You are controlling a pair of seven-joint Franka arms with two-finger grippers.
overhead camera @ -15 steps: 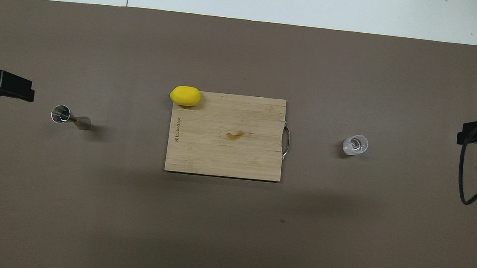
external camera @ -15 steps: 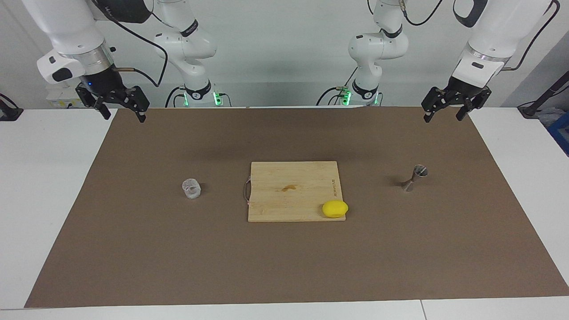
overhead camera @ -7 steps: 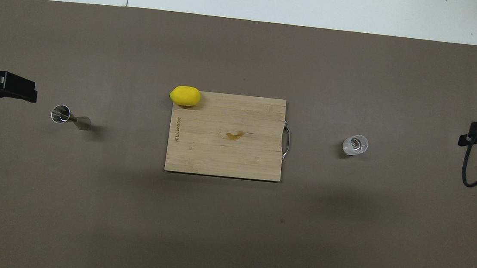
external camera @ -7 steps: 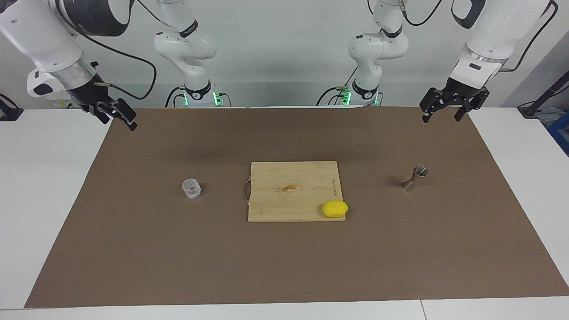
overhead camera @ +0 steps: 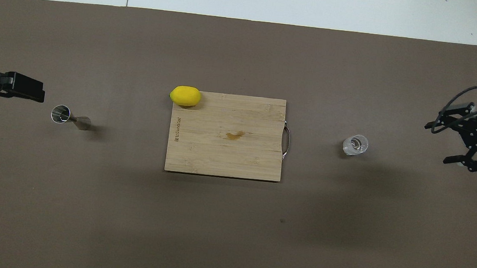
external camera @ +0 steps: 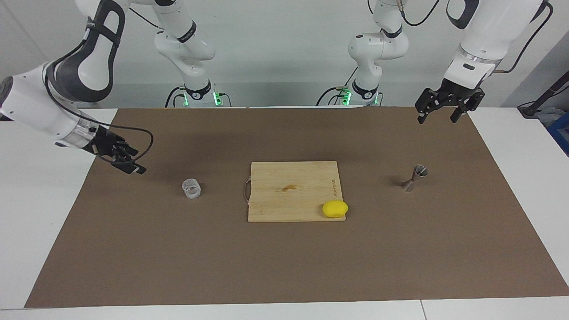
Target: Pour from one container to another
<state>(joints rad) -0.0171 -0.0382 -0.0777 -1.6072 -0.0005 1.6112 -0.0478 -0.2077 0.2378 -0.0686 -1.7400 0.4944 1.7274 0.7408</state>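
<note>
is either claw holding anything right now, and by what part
Nothing is held. The right claw hangs open short of the glass cup; the left claw is open, up over the mat.

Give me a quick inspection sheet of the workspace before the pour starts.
Surface: white table under a brown mat; small stain on the cutting board.
Job's things: glass cup upright on the mat toward the right arm's end; metal jigger upright toward the left arm's end. Neither held.
Clutter: lemon on the board's corner, overhanging the edge.
Grippers: right tool open, well above the mat short of the cup, not touching; left tool open, raised over the mat's edge.
Cables: black cable looped at the right wrist.
Surroundings: two more robot arms behind the table, a blue bin at the side.
</note>
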